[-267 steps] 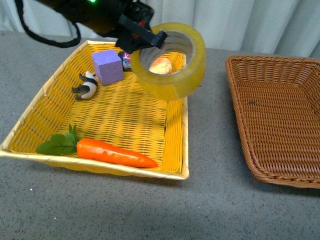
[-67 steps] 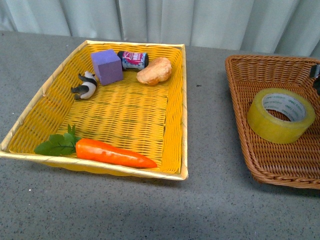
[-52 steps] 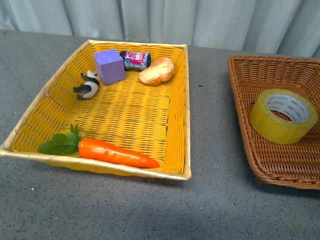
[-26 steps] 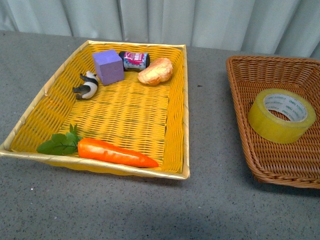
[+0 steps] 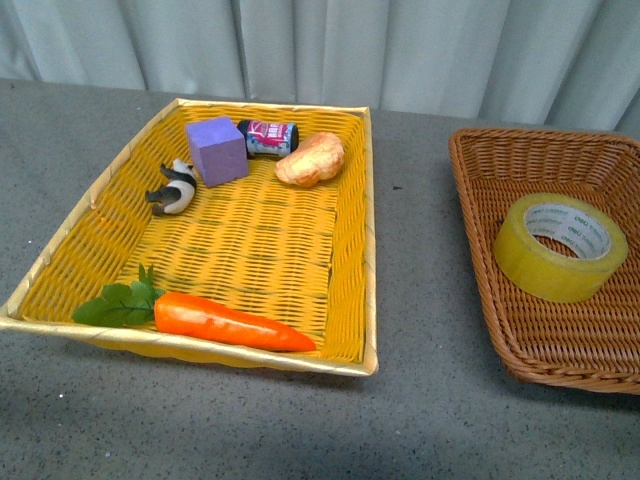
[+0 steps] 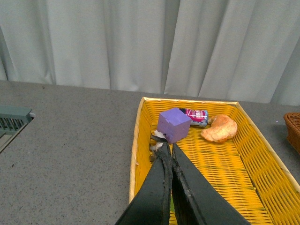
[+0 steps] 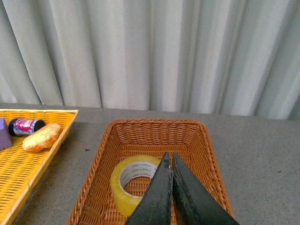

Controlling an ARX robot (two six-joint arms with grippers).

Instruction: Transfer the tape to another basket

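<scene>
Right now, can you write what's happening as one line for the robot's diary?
tape: flat in brown basket | left gripper: shut, empty | right gripper: shut, empty, back from tape | arms clear

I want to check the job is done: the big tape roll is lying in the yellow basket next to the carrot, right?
Not quite. The tape lies in the brown basket, alone, as the front view shows. The carrot is in the yellow basket, apart from it.
</scene>
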